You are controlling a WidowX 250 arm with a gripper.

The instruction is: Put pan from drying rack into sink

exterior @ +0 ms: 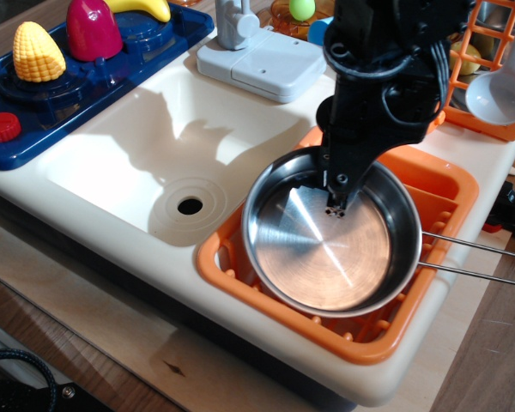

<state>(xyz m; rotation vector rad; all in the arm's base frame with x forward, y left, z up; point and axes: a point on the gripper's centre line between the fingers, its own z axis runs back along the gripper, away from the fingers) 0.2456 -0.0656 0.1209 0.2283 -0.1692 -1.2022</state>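
Observation.image shows the pincer lowered inside the pan, whether spread or pinching I cannot tell, while the pan sits tilted in the drying rack, with the sink waiting at nine o'clock.

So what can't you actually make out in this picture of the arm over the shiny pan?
- Whether the pincer is spread or pinching.
- The end of the pan's wire handle, cut off by the right edge.
- The drying rack floor, mostly covered by the pan.
- The sink far right corner, behind the arm.
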